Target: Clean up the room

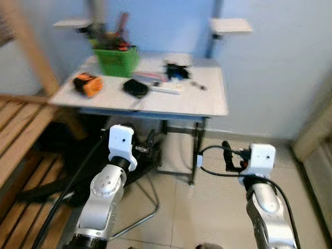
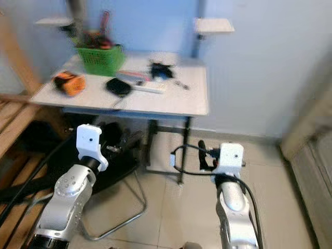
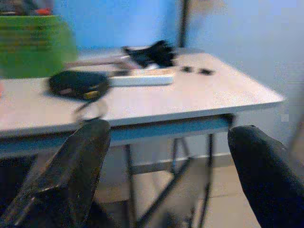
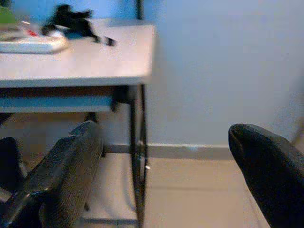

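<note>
Clutter sits on a small grey table (image 1: 207, 104) with a smooth matt top and thin dark metal legs, pushed against a pale blue wall (image 1: 270, 67). At its far left corner stands a green plastic basket (image 1: 116, 59) with slatted sides, stuffed with tools or pens too blurred to name. Beside it, near the left edge, lies a chunky orange and black object (image 1: 86, 84), and nearer the middle a flat, rounded black pouch (image 1: 136, 87) with a thin loop hanging toward the table's front edge. A long white bar-shaped item (image 1: 165, 89) lies just right of the pouch, with a tangled black thing (image 1: 175, 70) behind it and two small dark bits (image 1: 199, 85) further right. Both arms are raised low in front of the table, over pale tiled floor (image 1: 207, 207). The left gripper (image 3: 166, 156) has its two black fingers spread wide, holding nothing, and points at the table's front edge; its wrist view brings out the pouch's loop and the blue-grey apron under the tabletop. The right gripper (image 4: 166, 161) is likewise spread and unladen, aimed at the table's right leg (image 4: 137, 156) and the wall's skirting. From the head, slatted wooden boards (image 1: 21, 140) show at the left, and a black cable (image 1: 212, 171) loops from the right wrist
</note>
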Motion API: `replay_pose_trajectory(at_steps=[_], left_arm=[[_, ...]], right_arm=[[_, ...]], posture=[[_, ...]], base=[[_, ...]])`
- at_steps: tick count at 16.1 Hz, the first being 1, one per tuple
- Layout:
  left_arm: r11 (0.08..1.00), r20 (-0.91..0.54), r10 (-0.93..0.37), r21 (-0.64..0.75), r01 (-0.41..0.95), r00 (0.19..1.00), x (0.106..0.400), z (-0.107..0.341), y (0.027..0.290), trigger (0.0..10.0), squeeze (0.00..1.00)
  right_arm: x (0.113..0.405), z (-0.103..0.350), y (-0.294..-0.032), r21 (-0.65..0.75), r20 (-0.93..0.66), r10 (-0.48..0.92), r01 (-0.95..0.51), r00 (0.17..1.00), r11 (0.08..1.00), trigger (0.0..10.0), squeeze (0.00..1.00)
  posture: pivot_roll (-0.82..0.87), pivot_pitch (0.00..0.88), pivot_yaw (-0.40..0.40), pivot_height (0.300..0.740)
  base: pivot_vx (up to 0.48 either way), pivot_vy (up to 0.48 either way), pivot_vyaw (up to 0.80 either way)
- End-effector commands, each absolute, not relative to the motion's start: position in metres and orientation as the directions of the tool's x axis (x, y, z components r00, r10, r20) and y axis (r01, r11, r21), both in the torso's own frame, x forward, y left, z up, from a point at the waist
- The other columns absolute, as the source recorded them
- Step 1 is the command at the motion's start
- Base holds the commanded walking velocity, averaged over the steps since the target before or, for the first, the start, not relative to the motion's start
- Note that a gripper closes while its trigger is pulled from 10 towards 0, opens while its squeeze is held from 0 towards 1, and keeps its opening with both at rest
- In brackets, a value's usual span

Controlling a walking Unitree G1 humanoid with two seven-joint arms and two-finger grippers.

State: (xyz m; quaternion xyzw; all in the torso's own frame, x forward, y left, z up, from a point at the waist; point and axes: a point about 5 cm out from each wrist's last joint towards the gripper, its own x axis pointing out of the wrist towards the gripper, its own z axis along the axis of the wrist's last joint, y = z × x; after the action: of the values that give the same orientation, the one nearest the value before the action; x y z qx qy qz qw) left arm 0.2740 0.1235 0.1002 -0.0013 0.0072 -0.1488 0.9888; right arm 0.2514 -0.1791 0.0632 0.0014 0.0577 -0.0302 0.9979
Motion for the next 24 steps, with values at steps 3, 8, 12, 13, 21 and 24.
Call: replay_pose_trajectory(at_steps=[3,8,12,13,21,24], left_arm=[[0.945,0.033,-0.321,-0.045,0.323,0.946,0.284,0.109,0.115,10.0,0.0],[0.937,-0.048,-0.344,-0.089,0.339,0.938,0.283,0.092,0.103,10.0,0.0],[0.917,0.005,-0.39,-0.085,0.389,0.921,0.288,0.101,0.102,10.0,0.0],[0.921,0.005,-0.384,-0.072,0.383,0.923,0.291,0.102,0.099,10.0,0.0],[0.898,0.141,-0.419,-0.079,0.432,0.897,0.297,0.12,0.098,10.0,0.0],[0.898,0.098,-0.431,-0.056,0.437,0.897,0.297,0.112,0.096,10.0,0.0]], right_arm=[[0.256,0.063,-0.186,-0.032,-0.109,-0.077,0.074,0.991,0.997,10.0,1.0],[0.258,0.062,-0.195,-0.09,-0.125,-0.023,0.012,0.992,0.996,10.0,1.0],[0.259,0.055,-0.183,-0.1,-0.132,0.02,-0.034,0.991,0.994,10.0,1.0],[0.257,0.053,-0.18,-0.092,-0.136,0.041,-0.054,0.99,0.994,10.0,0.0],[0.265,0.079,-0.195,-0.059,0.032,-0.145,0.147,0.989,0.987,10.0,0.0],[0.265,0.08,-0.194,-0.066,0.031,-0.135,0.136,0.99,0.988,10.0,0.0]], posture=[[-0.12,0.0,0.05,0.74],[-0.14,0.0,0.005,0.74],[-0.12,0.0,0.02,0.74],[-0.12,0.0,0.023,0.74],[-0.15,0.0,0.047,0.74],[-0.15,0.0,0.044,0.74]], base=[[0.095,-0.127,-0.74],[0.0,0.287,-0.73],[0.076,-0.092,-0.71],[0.319,-0.356,-0.7],[0.326,-0.349,-0.7],[0.242,-0.204,-0.7]])
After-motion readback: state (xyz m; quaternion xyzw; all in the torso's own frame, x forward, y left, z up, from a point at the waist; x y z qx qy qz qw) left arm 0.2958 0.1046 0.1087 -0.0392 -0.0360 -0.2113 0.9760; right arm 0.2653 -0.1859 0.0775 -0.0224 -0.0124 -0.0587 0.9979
